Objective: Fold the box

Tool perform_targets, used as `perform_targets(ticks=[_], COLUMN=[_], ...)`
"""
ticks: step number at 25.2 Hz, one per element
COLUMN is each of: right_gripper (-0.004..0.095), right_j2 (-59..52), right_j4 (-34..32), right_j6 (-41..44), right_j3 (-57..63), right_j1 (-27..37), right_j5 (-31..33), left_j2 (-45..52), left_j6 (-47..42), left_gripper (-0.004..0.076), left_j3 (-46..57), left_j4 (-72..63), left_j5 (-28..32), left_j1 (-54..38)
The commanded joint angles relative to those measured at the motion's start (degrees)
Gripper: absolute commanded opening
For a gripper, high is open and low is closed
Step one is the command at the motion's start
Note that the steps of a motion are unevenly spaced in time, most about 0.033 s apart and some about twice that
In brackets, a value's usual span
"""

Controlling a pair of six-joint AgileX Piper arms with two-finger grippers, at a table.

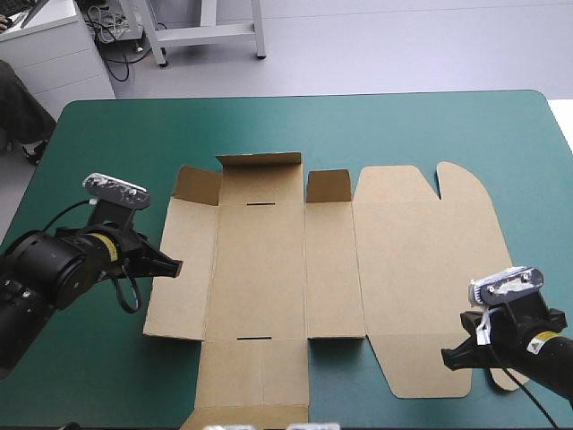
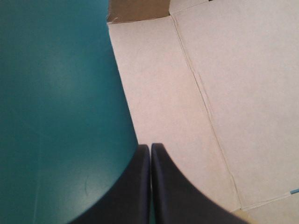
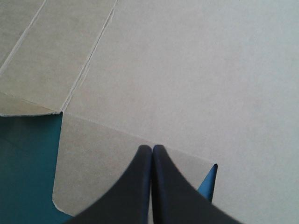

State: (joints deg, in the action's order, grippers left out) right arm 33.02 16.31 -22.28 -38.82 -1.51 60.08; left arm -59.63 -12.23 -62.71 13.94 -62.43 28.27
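High view | box (image 1: 260, 269): L pincer (image 1: 176, 266) clenched, left edge | R pincer (image 1: 448, 356) clenched, near edge

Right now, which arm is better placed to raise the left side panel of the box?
Left. The shut left gripper sits at the outer edge of the box's left side panel. The shut right gripper is over a near flap at the other end, far from it.

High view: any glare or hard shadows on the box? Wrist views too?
High view: box evenly lit, no glare; only its raised far flaps look shaded. Left wrist view: faint sheen on the teal-green cover. Right wrist view: box evenly lit.
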Motion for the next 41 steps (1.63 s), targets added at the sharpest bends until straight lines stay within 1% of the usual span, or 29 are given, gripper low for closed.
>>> perform_targets(ticks=[1,4,7,11,14,20,22,24,27,28,30,31,32,33,34,37,38,41], right_gripper=[-0.0023,-0.0023,-0.0023,-0.0023,-0.0023,-0.0023,-0.0023,-0.0023,-0.0023,-0.0023,-0.0023,-0.0023,-0.0023,-0.0023,-0.0023,-0.0023,-0.0023,-0.0023], right_j2=[-1.42,-2.51,-2.81,-2.81,-2.81,-2.81,-2.81,-2.81,-2.81,-2.81,-2.81,-2.81,-2.81,-2.81,-2.81,-2.81,-2.81,-2.81], right_j4=[1.43,1.41,1.41,1.41,1.41,1.41,1.41,1.41,1.41,1.41,1.41,1.41,1.41,1.41,1.41,1.41,1.41,1.41], right_j6=[-0.1,-0.1,-0.1,-0.1,-0.1,-0.1,-0.1,-0.1,-0.5,-0.5,-0.5,-0.5,-0.5,-0.5,-0.5,-0.6,-0.6,-0.6], right_j3=[0.89,2.15,2.45,2.45,2.45,2.45,2.45,2.45,2.45,2.45,2.45,2.45,2.45,2.45,2.45,2.45,2.45,2.45], right_j1=[0.36,0.36,0.36,0.36,0.36,0.36,0.36,0.36,0.36,0.36,0.36,0.36,0.36,0.36,0.36,0.36,0.36,0.36], right_j5=[-2.28,-2.73,-2.88,-2.88,-2.88,-2.88,-2.88,-3.08,-3.36,-3.36,-3.36,-3.36,-3.36,-3.36,-3.36,-3.36,-3.36,-3.36], left_j2=[-3.29,-5.54,-7.06,-8.0,-8.15,-8.15,-8.15,-8.15,-8.28,-8.53,-10.62,-12.8,-13.72,-15.66,-16.98,-19.26,-20.36,-22.87], left_j6=[3.51,12.23,22.19,27.05,32.22,44.79,46.94,47.06,46.7,46.4,44.69,43.83,43.83,43.58,43.72,45.26,46.39,53.79], left_gripper=[-0.0007,-0.0007,-0.0007,-0.0007,-0.0007,-0.0008,-0.0007,-0.0007,-0.0007,-0.0005,0.0048,0.0143,0.0187,0.0306,0.0399,0.0507,0.0522,0.0523], left_j3=[-2.03,-1.82,-1.85,-1.85,-1.7,-1.32,-1.32,-1.32,-1.32,-1.32,-1.32,-1.32,-1.32,-0.67,0.56,3.67,5.57,12.54], left_j4=[-7.45,-19.35,-30.18,-35.89,-40.35,-51.26,-52.99,-53.23,-53.36,-53.36,-53.64,-53.64,-53.64,-53.82,-54.46,-54.63,-55.38,-62.26], left_j5=[5.58,8.18,8.51,8.13,5.9,-2.8,-5.48,-7.18,-6.58,-6.58,-8.42,-10.99,-12.1,-11.99,-11.99,-11.88,-11.88,-11.08], left_j1=[-2.24,-6.03,-9.57,-15.07,-21.54,-38.4,-43.36,-48.0,-53.89,-54.27,-54.52,-54.52,-54.39,-54.3,-54.3,-54.3,-54.3,-54.3])
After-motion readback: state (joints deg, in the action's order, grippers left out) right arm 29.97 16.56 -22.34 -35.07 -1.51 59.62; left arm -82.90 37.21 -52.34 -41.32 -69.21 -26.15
